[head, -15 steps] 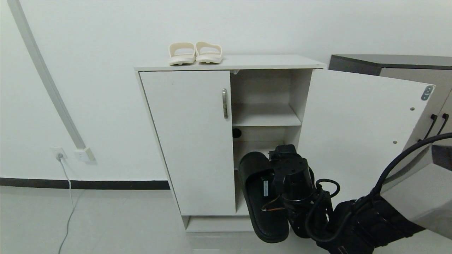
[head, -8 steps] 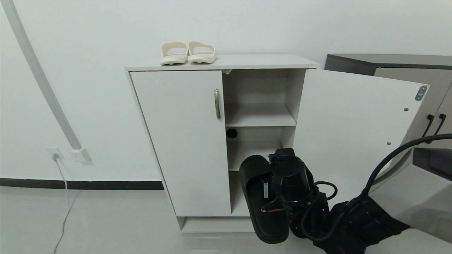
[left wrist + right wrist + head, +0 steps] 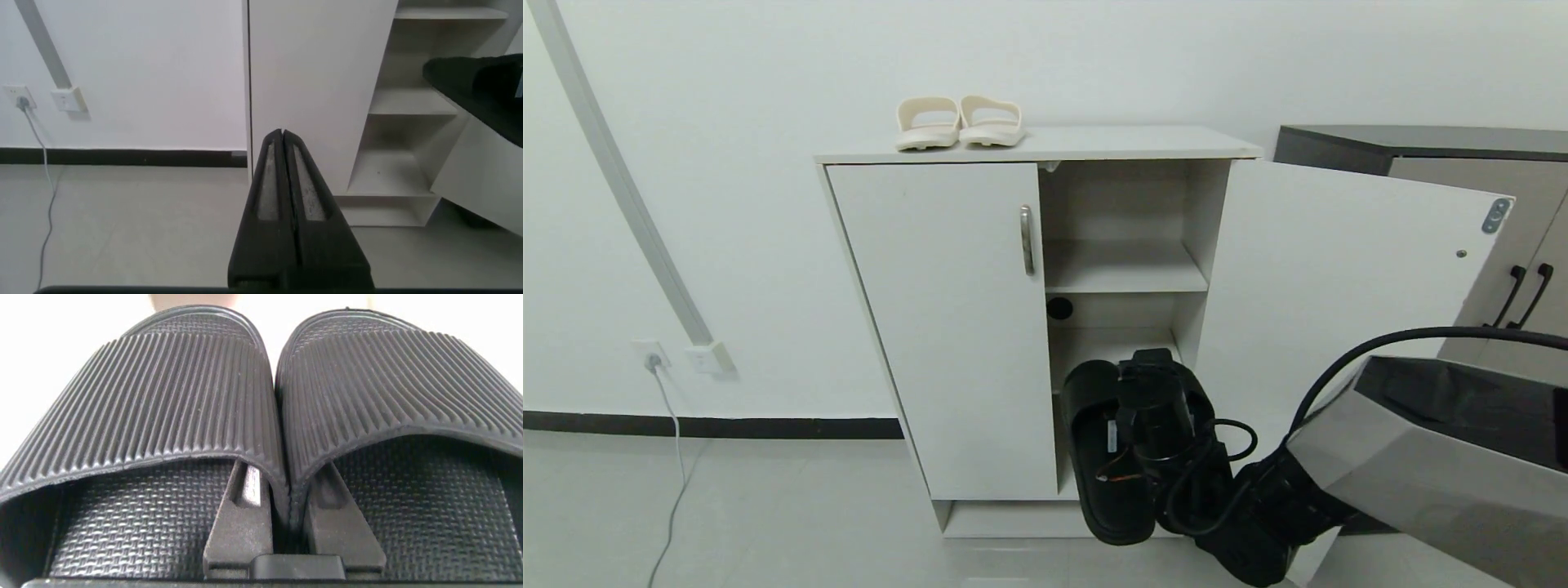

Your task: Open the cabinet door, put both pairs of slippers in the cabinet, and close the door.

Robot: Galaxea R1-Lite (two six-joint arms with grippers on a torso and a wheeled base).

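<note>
- Right gripper (image 3: 280,514): clamped on the black slippers (image 3: 188,384). In the right wrist view its 2 fingers sit under the straps and pinch the adjoining inner edges of the pair together.
- In the head view, the wrist covers that grip. 1 black slipper shows clear on its left and the other is mostly behind it.
- The head view also gives placement: the pair hangs at the front of the cabinet (image 3: 1094,143), across the lower opening of the right half. Can't tell if the toes are past the front edge.
- Right door (image 3: 1323,269) is swung wide open. Left door (image 3: 947,327) is closed.
- Beige slippers (image 3: 960,122) sit side by side on the cabinet top, near its left rear corner.
- Left gripper (image 3: 283,143): fingers pressed together, nothing between them, well above the floor facing the left door.
</note>
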